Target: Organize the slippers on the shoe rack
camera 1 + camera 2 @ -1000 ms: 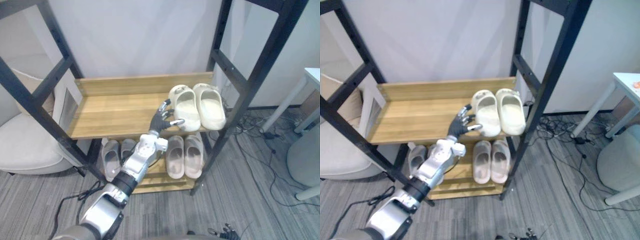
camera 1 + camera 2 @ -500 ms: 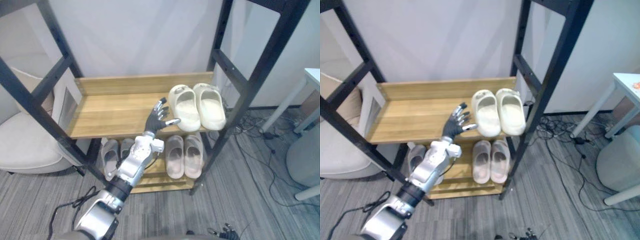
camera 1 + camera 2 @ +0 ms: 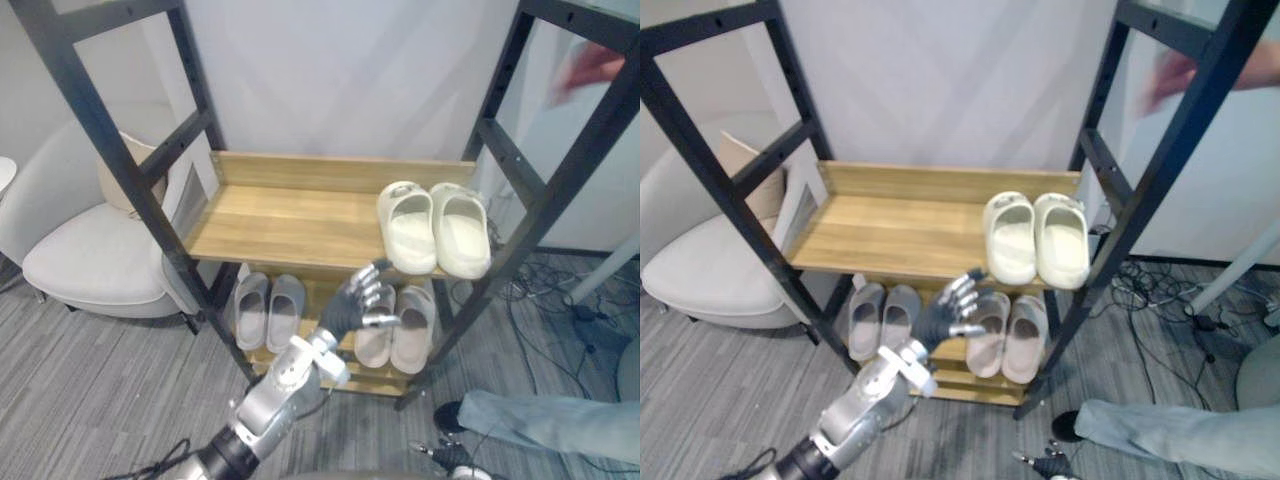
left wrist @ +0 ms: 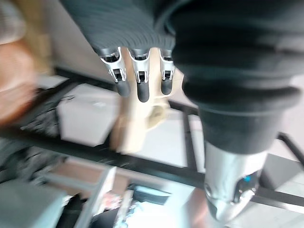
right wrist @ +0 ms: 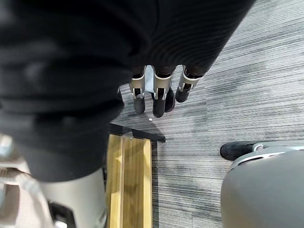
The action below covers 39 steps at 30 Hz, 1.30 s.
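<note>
Left hand [image 3: 358,305] is held spread, empty, below the cream slippers [image 3: 435,228]; right hand [image 5: 159,95] is caught hanging relaxed in its wrist view.

Shoe rack [image 3: 290,215]: black frame, wooden shelves. Cream pair [image 3: 407,230] lay side by side at the upper shelf's right end, heels toward the front. Lower shelf: grey pair [image 3: 287,310] left, taupe pair [image 3: 412,325] right, each side by side.
</note>
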### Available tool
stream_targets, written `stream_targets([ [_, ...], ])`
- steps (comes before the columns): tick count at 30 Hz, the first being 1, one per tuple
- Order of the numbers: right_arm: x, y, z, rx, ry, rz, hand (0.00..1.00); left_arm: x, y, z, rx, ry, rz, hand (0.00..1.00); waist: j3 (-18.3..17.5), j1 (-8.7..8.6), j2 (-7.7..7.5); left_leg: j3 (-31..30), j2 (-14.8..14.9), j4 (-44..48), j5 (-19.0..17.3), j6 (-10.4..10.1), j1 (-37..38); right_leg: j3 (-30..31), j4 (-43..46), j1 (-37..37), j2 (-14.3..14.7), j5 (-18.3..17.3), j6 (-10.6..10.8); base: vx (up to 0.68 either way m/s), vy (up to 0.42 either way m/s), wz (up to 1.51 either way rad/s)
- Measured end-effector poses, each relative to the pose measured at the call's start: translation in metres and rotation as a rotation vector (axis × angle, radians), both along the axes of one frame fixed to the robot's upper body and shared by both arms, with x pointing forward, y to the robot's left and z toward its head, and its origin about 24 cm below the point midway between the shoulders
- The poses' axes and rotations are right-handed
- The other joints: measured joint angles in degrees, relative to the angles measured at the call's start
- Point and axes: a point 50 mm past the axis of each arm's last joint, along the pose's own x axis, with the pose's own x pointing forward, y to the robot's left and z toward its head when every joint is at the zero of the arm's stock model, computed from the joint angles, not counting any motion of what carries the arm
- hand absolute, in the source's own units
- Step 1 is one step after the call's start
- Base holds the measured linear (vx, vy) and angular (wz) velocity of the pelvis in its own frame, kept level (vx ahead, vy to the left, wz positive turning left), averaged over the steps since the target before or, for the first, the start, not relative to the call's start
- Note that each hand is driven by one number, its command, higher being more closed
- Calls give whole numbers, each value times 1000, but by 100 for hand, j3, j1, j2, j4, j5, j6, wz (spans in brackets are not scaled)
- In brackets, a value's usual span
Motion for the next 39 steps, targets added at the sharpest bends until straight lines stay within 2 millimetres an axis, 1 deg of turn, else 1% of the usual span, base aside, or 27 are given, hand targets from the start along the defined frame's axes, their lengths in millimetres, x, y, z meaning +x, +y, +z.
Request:
stream_targets([
  [2, 2, 2, 0, 4, -4, 2, 0, -7, 6, -25, 79, 79, 4, 0, -5, 7, -13, -46, -2, 1, 10, -1, 0, -45, 4, 26, 0, -10, 0, -12, -16, 13],
  [3, 2, 2, 0, 5, -4, 4, 0, -12, 12, -44, 144, 139, 10, 0, -8, 7, -33, -94, -5, 4, 18, -4, 0, -68, 13, 49, 0, -28, -3, -20, -17, 15],
  [6, 3, 4, 0, 7, -7, 10, 0, -23, 28, -74, 260, 238, 35, 0, 1, 16, -68, -129, 0, 16, 22, -8, 19, -83, 97, 49, 1, -82, -5, -16, -10, 6],
  [8, 2, 4, 0, 7, -3, 10, 0, -32, 48, -101, 362, 344, 89, 0, 8, 29, -89, -131, 3, 37, 22, -9, 22, -82, 99, 59, 3, -83, -5, -36, -10, 1],
  [9, 2, 4, -1, 8, -2, 10, 0, -33, 52, -105, 379, 360, 103, 0, 10, 30, -93, -132, 3, 43, 22, -9, 23, -81, 100, 62, 3, -83, -5, -36, -5, 1],
  [10, 1, 5, -1, 9, 3, 9, 0, -38, 64, -117, 428, 407, 137, 0, 25, 35, -115, -137, 2, 59, 22, -9, 37, -82, 99, 90, 3, -83, -6, -34, -5, 2],
  [13, -4, 5, -3, 8, 23, 5, 0, -50, 85, -138, 550, 491, 179, 0, 39, 40, -171, -144, 4, 68, 20, -10, 105, -86, 100, 152, 1, -117, -9, -49, -6, 1],
  [15, -6, 5, -4, 7, 28, 0, 0, -64, 104, -154, 670, 561, 206, 0, 46, 49, -197, -141, 4, 80, 20, -10, 106, -78, 100, 154, 0, -126, -7, -48, -3, -1],
  [18, -10, 6, -6, 5, 44, -5, 0, -84, 124, -170, 786, 658, 236, 0, 57, 49, -220, -135, 7, 85, 19, -11, 115, -68, 100, 161, 1, -126, -7, -38, -1, -1],
  [21, -16, 5, -8, 3, 71, -11, 0, -96, 134, -176, 837, 723, 264, 0, 89, 58, -223, -119, 12, 65, 11, -21, 171, -49, 100, 196, 4, -127, -6, -5, 0, -2],
  [24, -16, 5, -8, 3, 71, -15, 0, -99, 140, -178, 852, 748, 311, 0, 95, 60, -206, -95, 15, 6, 9, -23, 201, -20, 93, 193, 9, -128, -4, -5, 0, -3],
  [31, -19, 4, -10, 4, 93, -19, 0, -102, 150, -179, 866, 791, 386, 0, 112, 61, -185, -1, 36, 4, -17, -47, 208, 84, 89, 164, 33, -129, -5, 10, -2, -5],
  [39, -19, 4, -10, 1, 95, -17, 0, -104, 151, -180, 862, 808, 422, 0, 158, 60, -114, 52, 40, -1, -32, -44, 209, 137, 95, 136, 42, -128, -5, 4, -2, -3],
])
